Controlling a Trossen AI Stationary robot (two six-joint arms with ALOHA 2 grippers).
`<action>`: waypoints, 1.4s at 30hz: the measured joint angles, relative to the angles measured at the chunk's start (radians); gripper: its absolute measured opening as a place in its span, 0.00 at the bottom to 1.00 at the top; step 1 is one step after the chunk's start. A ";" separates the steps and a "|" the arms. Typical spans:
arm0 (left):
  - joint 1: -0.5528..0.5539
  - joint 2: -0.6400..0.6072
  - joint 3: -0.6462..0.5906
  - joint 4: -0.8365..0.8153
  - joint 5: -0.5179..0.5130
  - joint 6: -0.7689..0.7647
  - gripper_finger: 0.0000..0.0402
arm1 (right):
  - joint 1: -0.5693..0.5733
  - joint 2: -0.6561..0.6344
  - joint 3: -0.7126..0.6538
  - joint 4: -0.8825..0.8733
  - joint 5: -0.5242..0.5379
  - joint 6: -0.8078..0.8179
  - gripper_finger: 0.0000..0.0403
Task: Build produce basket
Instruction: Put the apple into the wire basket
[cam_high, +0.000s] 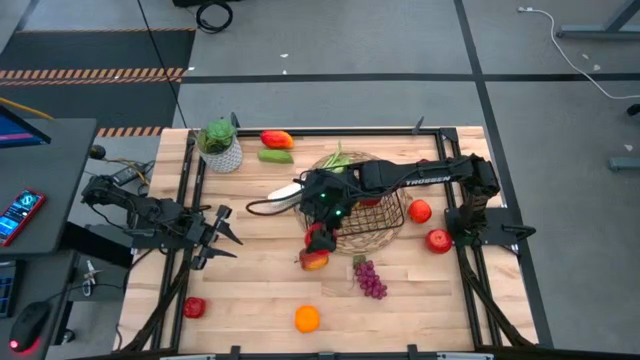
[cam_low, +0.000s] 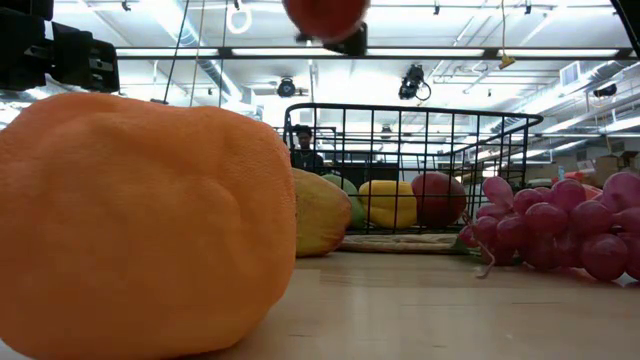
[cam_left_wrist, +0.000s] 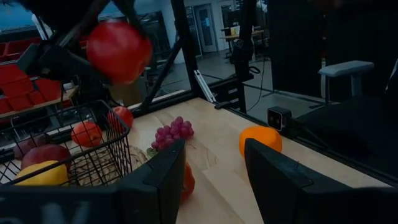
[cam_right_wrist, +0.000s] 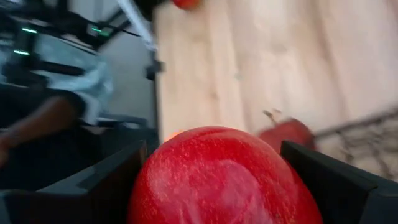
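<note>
Clearly the right gripper (cam_high: 318, 238) carries a red apple (cam_right_wrist: 217, 177), its two fingers spread wide around the fruit and pressing on both sides. Seen from above, it hangs just outside the near-left corner of the black wire basket (cam_high: 385, 222), and the low view shows the apple raised well above the rim. So the basket lies just beside the gripper, back along its own arm. My reading is that the coming move is a short carry over the rim and a release, and the right arm is by far the nearer one for it.

Under the gripper another reddish fruit (cam_high: 314, 260) rests on the table, with purple grapes (cam_high: 371, 279) a little farther out. Inside the basket already sit a yellow piece (cam_low: 391, 203) and a red one (cam_low: 438, 197).

Well apart, the left gripper (cam_high: 222, 237) waits at the table's left edge, fingers partly apart and holding nothing.
</note>
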 joint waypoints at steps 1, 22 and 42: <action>0.000 0.000 0.000 0.000 0.000 0.000 0.43 | 0.001 0.000 0.000 -0.021 0.021 -0.010 0.91; 0.000 0.000 0.000 0.000 0.000 0.000 0.43 | 0.160 0.002 0.110 -0.397 0.668 -0.395 0.91; 0.000 0.000 0.000 0.000 0.000 0.000 0.43 | 0.212 0.002 0.110 -0.597 0.915 -1.380 0.95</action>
